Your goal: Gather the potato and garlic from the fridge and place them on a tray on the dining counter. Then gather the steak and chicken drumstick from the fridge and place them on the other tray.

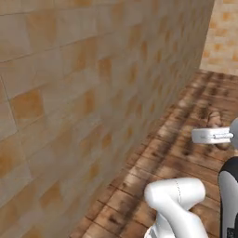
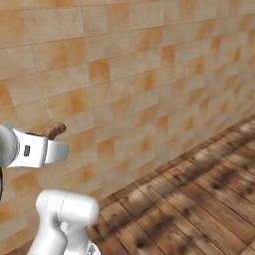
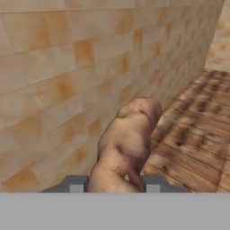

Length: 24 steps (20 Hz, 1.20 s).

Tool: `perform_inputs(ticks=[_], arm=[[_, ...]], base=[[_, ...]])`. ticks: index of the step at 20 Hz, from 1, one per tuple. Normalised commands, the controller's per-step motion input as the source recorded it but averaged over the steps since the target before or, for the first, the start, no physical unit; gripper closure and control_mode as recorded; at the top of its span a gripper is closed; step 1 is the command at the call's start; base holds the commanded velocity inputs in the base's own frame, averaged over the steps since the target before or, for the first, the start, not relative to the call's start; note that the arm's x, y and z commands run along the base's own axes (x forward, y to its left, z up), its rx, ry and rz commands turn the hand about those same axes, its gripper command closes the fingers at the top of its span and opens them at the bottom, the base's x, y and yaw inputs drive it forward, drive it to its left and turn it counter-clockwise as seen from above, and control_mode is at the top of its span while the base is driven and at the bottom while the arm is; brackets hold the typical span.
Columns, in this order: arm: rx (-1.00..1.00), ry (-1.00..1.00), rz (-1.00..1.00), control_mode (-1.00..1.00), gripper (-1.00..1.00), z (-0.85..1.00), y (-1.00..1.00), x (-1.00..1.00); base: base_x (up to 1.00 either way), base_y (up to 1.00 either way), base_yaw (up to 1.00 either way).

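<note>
Gripper (image 3: 114,185) partly closed, jaws clamped either side of the potato (image 3: 126,146). Potato's long axis runs straight out ahead of the fingertips, knobby end farthest. Beyond it: tiled wall (image 3: 58,76) ahead-left, wood floor (image 3: 197,134) to the right. No tray nearby; carry pending.

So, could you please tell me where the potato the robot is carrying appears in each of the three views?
Left base view: the potato sits at the right edge, just above the white hand, over the wood floor.
Right base view: its brown tip pokes up at the left, above the hand, against the tiled wall.
Hand view: it is at centre bottom, clamped between the fingers.
Shared landmark: the tiled wall meeting the floor.
</note>
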Motion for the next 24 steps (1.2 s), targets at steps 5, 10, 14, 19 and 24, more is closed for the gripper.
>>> perform_inputs(ticks=[5,10,14,19,24], arm=[[0.0,0.0,0.0,1.0,1.0,0.0,0.0,0.0],[0.0,0.0,0.0,1.0,1.0,0.0,0.0,0.0],[0.0,0.0,0.0,1.0,1.0,0.0,0.0,0.0],[0.0,0.0,0.0,1.0,1.0,0.0,0.0,0.0],[0.0,0.0,0.0,1.0,1.0,0.0,0.0,0.0]], base=[[0.88,0.46,-0.58],[0.28,0.0,-0.68],[0.69,0.0,-0.58],[1.0,0.0,-0.33],[1.0,0.0,-0.21]])
